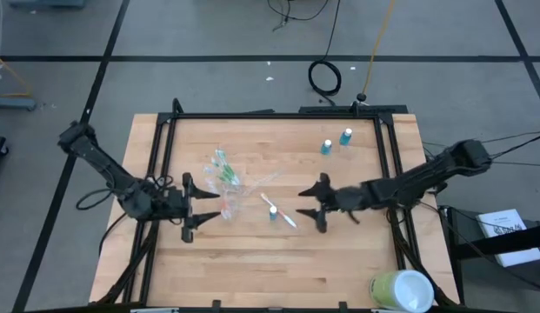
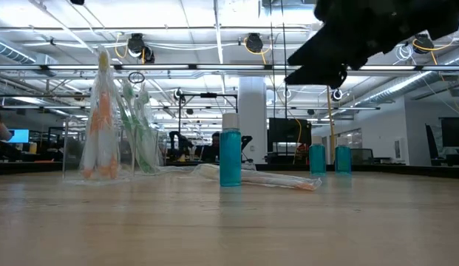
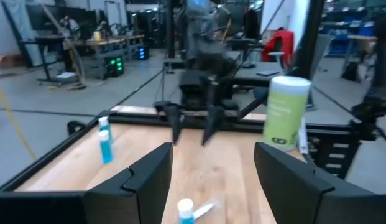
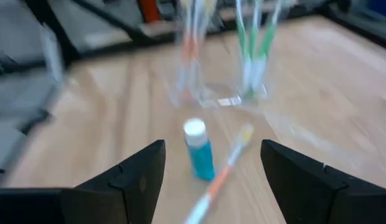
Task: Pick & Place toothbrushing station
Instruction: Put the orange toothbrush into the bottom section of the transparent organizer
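Nearest my low camera stood a tiny blue white-capped tube [image 2: 230, 157], upright mid-table, a wrapped toothbrush [image 1: 281, 211] lying just beside it. The clear cup [image 1: 226, 178] held green-and-white brushes. Two more tubes [image 1: 336, 142] stood farther back. My left gripper [image 1: 188, 208] and right gripper [image 1: 321, 203] both gaped wide, empty.

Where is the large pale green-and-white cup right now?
In the high view, the large pale green-and-white cup lies at the wooden table's bottom right corner, on the right arm's side, far from the blue white-capped tubes.
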Controlling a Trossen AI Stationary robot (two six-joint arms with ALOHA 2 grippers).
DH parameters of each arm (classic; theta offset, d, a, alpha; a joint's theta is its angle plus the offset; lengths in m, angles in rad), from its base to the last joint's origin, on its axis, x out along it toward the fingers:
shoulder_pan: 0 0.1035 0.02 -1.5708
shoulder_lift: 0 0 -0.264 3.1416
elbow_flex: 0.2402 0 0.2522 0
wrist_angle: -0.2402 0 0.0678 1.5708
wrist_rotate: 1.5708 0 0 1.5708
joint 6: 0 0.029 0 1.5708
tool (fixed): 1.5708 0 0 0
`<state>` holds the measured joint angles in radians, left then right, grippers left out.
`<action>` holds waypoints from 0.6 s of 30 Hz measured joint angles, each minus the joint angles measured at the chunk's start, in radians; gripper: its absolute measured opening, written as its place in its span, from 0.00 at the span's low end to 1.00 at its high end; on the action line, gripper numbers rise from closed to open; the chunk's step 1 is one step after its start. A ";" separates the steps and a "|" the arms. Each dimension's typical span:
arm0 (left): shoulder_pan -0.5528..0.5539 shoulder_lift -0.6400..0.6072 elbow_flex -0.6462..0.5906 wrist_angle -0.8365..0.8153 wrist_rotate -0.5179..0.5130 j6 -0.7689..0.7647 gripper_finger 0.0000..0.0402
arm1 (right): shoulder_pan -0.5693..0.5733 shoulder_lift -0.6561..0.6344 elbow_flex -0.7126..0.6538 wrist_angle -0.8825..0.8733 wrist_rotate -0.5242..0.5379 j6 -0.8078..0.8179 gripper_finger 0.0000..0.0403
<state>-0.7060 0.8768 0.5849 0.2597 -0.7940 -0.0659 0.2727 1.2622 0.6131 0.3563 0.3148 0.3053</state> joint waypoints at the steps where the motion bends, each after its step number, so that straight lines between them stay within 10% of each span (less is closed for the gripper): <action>1: 0.011 0.000 -0.006 0.000 0.000 -0.010 0.58 | 0.016 0.047 0.040 -0.047 0.032 0.000 0.64; 18: 0.182 0.000 -0.013 -0.022 0.000 -0.070 0.58 | 0.088 0.575 0.315 -0.304 0.101 0.156 0.63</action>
<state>-0.5244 0.8768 0.5719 0.2379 -0.7943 -0.1363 0.3603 1.8367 0.9282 0.0528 0.4153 0.4612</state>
